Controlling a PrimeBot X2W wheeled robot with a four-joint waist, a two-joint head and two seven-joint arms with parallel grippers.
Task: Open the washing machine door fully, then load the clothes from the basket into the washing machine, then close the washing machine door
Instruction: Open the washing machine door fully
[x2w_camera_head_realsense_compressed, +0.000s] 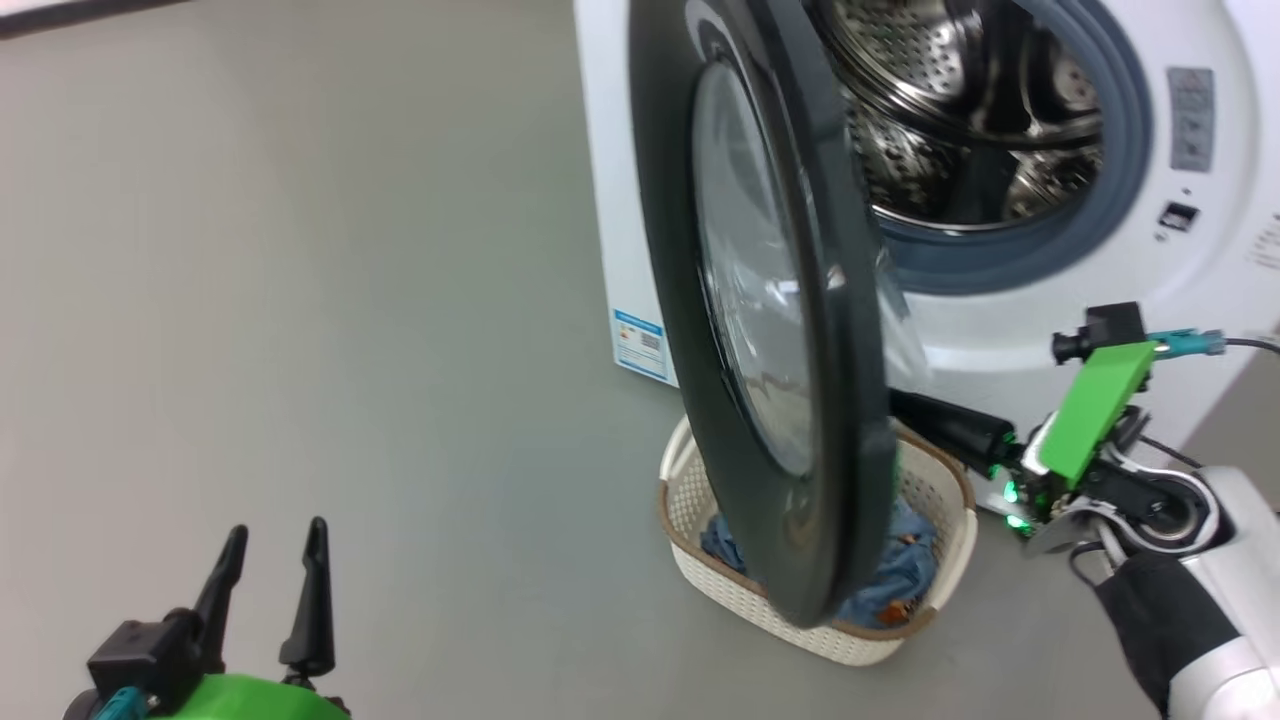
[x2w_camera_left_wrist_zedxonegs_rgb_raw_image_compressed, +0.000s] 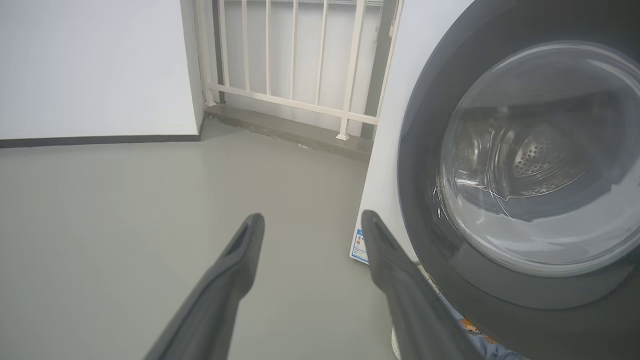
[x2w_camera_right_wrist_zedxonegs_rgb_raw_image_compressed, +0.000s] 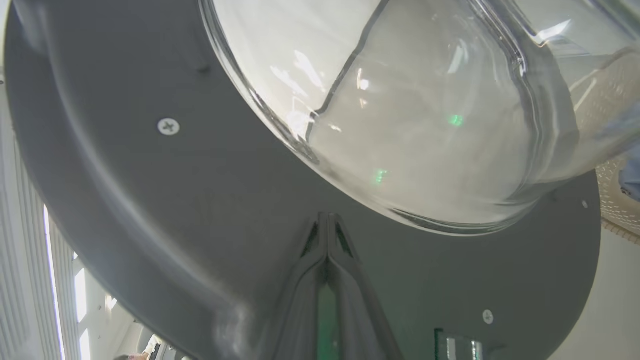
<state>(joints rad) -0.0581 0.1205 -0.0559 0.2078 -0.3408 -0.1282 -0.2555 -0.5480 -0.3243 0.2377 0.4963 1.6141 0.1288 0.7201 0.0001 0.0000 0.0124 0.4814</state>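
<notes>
Pushing from behind explains where your right fingers (x2w_camera_right_wrist_zedxonegs_rgb_raw_image_compressed: 327, 231) sit: they are pressed flat together with nothing between them, joined tips against the dark inner face of the washing machine door (x2w_camera_head_realsense_compressed: 770, 330), just under its bulging glass bowl (x2w_camera_right_wrist_zedxonegs_rgb_raw_image_compressed: 400, 110). Closed like that they make one stiff prod rather than a clamp, which suits a panel with nothing to pinch there. The door stands roughly halfway out, nearly edge-on from the head, and hangs right over the basket (x2w_camera_head_realsense_compressed: 715, 585), which stands on the floor (x2w_camera_head_realsense_compressed: 300, 300) close against the front of the washing machine (x2w_camera_head_realsense_compressed: 1000, 320), below the open drum (x2w_camera_head_realsense_compressed: 960, 110). The clothes (x2w_camera_head_realsense_compressed: 905, 565) lie bundled in the basket's bottom, partly hidden by the door's rim. That overlap is, I judge, why the door must swing fully back first: as it stands you could not reach into the basket cleanly. Your left fingers (x2w_camera_head_realsense_compressed: 312, 585) are spread wide and hold nothing, low over bare floor well to the left of the basket and pointing ahead toward the railing, with the door off to their right, clear of the swing and placed, I'd guess, to take the clothes once the way is open.
</notes>
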